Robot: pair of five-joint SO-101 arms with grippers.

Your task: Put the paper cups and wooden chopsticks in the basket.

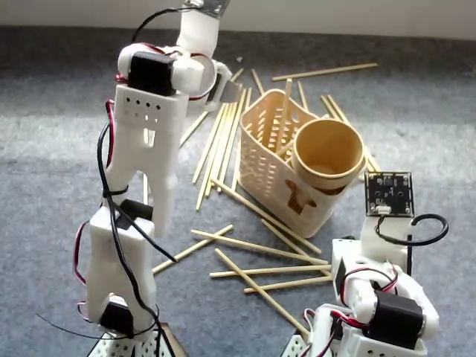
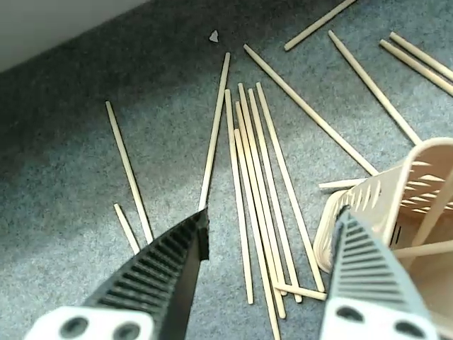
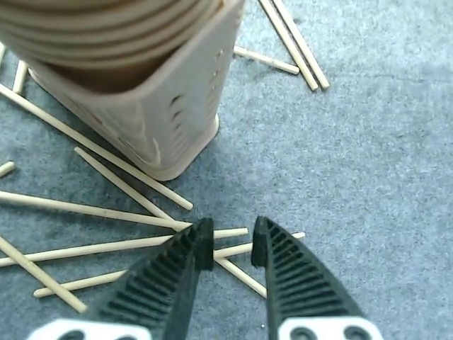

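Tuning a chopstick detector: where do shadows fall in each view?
High view: soft light, only a faint shadow beside the basket. Left wrist view: the carpet darkens toward the pale wall. Right wrist view: paper cups shaded underneath.

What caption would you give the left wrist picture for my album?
Left gripper, open, hangs above a row of wooden chopsticks on grey carpet, the basket beside them.

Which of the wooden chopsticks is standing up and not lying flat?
The chopstick leaning upright inside the basket, behind the paper cups, its tip above the rim; the rest lie flat.
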